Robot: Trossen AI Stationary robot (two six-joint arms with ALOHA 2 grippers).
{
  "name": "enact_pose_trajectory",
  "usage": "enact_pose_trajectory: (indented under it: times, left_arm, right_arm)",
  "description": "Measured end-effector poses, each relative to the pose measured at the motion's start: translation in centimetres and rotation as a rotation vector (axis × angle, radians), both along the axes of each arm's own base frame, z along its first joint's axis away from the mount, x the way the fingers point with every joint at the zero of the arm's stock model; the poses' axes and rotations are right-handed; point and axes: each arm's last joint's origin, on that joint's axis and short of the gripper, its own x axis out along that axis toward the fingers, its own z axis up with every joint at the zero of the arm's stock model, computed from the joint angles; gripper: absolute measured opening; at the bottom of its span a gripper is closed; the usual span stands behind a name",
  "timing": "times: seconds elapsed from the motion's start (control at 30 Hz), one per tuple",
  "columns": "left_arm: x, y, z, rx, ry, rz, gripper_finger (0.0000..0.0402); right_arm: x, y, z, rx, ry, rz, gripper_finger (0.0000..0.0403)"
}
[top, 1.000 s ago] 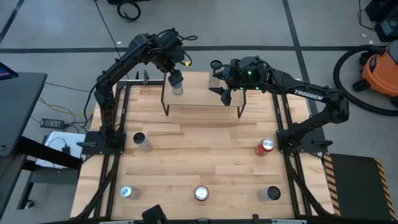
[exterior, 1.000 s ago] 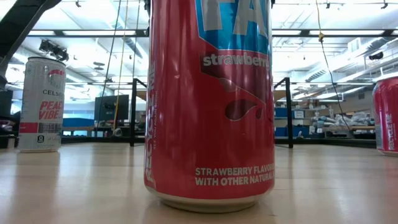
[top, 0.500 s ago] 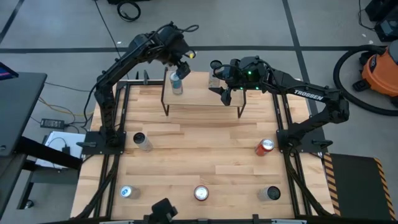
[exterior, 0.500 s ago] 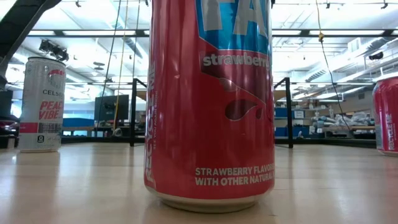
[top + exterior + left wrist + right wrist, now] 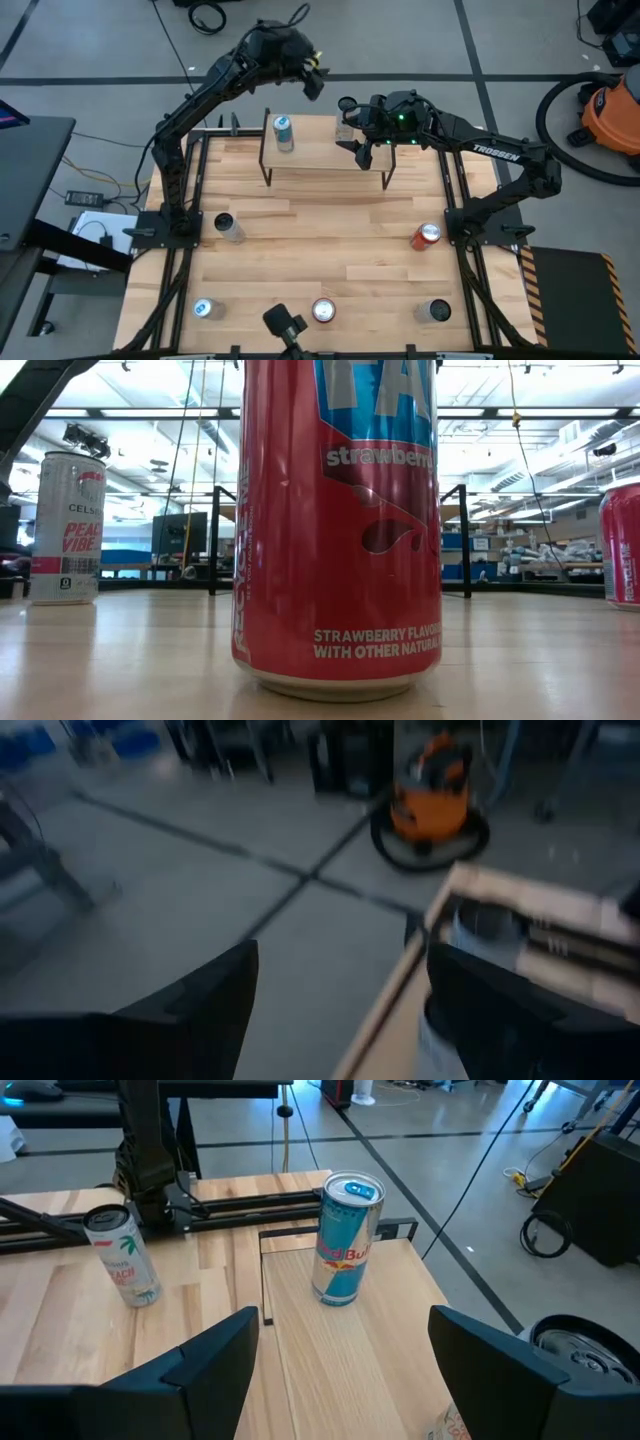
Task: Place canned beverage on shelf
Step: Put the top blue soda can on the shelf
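**Left arm lets go: blue can now stands on the shelf**

The left gripper point(image 5: 312, 72) has released the blue can point(image 5: 283, 132) and has lifted away. A second ago it was down over the can on the shelf point(image 5: 325, 152); now it hangs past the far edge of the table point(image 5: 320, 245), with its fingers spread apart and nothing between them. Its wrist camera looks out at the floor, not at the can.

The can stands upright and alone on the left part of the shelf board, a little in from the edge. In my judgement this placing is finished.

The right gripper point(image 5: 352, 130) has not moved. It hovers over the right end of the shelf, its fingers also apart and empty. A second can point(image 5: 346, 107) stands just beside it there, and I judge it already free.

Five more cans wait on the table below: a pale one point(image 5: 228, 227), a red one point(image 5: 426, 236), and three along the near edge point(image 5: 323, 311). I think the arms go for these next.
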Motion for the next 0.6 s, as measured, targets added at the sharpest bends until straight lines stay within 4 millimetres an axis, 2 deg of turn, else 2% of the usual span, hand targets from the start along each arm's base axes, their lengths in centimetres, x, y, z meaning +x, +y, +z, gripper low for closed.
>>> enact_pose_trajectory:
  times: [0.17,0.6]
  left_arm:
    - [0.23,0.15,1.25,0.079,-0.103,0.004,0.0293]
    - [0.06,0.38,1.3,0.113,-0.08,0.005,0.0293]
  right_arm:
    - [0.0,0.0,0.0,0.0,0.0,0.0,0.0302]
    - [-0.2,0.07,-0.47,0.018,0.05,0.0,0.0302]
